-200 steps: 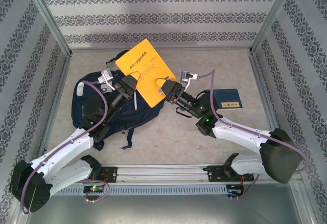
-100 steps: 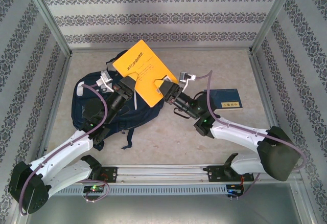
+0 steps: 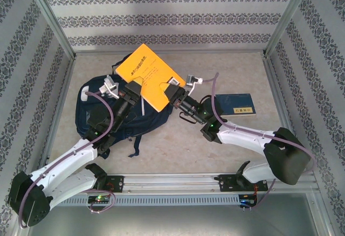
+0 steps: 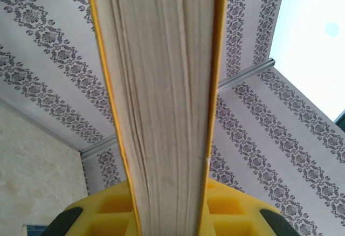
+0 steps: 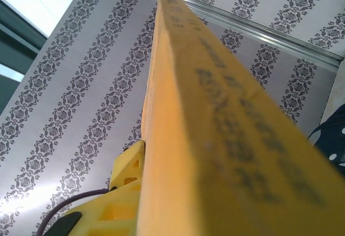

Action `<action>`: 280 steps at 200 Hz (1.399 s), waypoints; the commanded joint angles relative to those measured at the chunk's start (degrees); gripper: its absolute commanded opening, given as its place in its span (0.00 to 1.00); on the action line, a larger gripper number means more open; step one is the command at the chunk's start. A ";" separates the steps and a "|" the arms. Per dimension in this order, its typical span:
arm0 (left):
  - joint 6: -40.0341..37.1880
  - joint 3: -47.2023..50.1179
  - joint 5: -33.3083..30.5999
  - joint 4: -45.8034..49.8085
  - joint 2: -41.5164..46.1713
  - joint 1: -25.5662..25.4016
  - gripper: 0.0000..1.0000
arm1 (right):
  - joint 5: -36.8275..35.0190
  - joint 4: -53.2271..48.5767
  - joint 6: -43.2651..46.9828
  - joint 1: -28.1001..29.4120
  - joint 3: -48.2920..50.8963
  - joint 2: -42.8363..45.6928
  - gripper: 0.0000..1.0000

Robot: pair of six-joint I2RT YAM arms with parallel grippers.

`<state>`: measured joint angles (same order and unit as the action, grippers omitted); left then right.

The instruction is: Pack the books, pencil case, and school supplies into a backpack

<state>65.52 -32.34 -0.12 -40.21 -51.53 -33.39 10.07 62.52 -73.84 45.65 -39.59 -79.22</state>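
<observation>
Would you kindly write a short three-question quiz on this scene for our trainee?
1. True or false: the orange-yellow paperback is held up off the table.
2. Where is the dark navy book? A: on the table, right of the backpack; B: inside the backpack; C: in a gripper.
3. Fill in: the left gripper is shut on the ____.
Key: 1 true; 2 A; 3 orange-yellow paperback.
</observation>
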 commanded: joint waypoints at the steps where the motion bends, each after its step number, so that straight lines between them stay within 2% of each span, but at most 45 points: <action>1: -4.08 -0.80 0.40 4.92 3.67 -1.24 0.19 | -3.25 0.75 2.28 -0.49 1.42 1.73 0.00; 15: -7.70 -2.63 0.55 12.03 4.79 -1.22 0.43 | -3.38 -0.45 2.74 -1.61 3.05 3.00 0.00; 25: -11.20 -5.29 0.82 19.51 5.39 -1.15 0.56 | -3.78 -2.03 2.95 -2.99 4.45 4.19 0.00; 49: -18.98 -10.83 -0.14 33.65 4.74 -0.98 0.68 | -5.63 -10.22 3.91 -6.70 8.50 9.74 0.00; 64: -24.27 -14.77 -1.60 42.30 2.30 -0.60 0.70 | -7.09 -19.34 6.10 -9.00 10.45 14.78 0.00; 75: -25.77 -17.87 -3.10 48.92 -0.77 0.82 0.70 | -9.28 -26.93 8.95 -10.09 11.54 18.92 0.00; 84: -26.44 -19.99 -1.97 52.80 -3.58 2.84 0.70 | -10.60 -32.58 11.30 -10.73 11.94 22.26 0.00; 102: -26.45 -23.44 4.17 56.91 -10.30 8.47 0.68 | -11.52 -43.94 16.30 -12.01 11.56 28.48 0.00; 120: -26.88 -26.42 8.80 58.43 -16.60 12.64 0.67 | -11.46 -49.37 19.12 -13.61 12.51 34.10 0.00; 142: -30.47 -31.20 8.53 62.00 -24.11 14.76 0.66 | -12.88 -57.59 22.33 -15.24 12.77 40.24 0.00; 172: -32.58 -35.43 14.14 63.09 -33.29 16.97 0.61 | -11.64 -61.86 22.54 -17.74 15.37 44.94 0.00; 197: -33.30 -37.18 14.56 64.02 -38.30 16.95 0.60 | -8.84 -63.77 22.16 -20.46 16.61 46.47 0.00; 244: -33.28 -37.54 15.71 63.11 -42.98 17.02 0.56 | -3.88 -63.75 21.77 -26.02 16.29 46.97 0.00; 280: -32.58 -37.01 17.96 61.06 -45.00 17.07 0.51 | -1.83 -62.82 21.03 -27.22 16.62 45.90 0.00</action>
<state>33.58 -68.53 15.40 21.67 -95.29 -16.78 5.28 -5.78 -52.95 18.85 -21.96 -33.65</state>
